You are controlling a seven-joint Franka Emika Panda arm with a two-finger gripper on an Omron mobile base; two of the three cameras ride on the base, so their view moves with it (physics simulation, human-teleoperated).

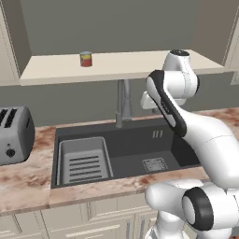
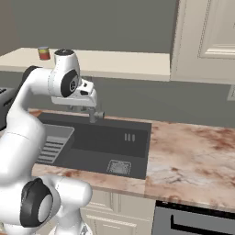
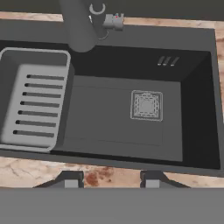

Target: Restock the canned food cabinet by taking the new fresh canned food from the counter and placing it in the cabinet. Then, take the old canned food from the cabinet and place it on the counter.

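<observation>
Left base view: old canned food (image 1: 86,59) bears an unreadable red label.

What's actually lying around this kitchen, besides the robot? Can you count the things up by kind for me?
Cans: 1, the old canned food on the canned food cabinet shelf
Toasters: 1, toaster on the counter
Sinks: 1, sink
Faucets: 1, faucet
Drain racks: 1, grey rack in the sink
Total: 5
</observation>
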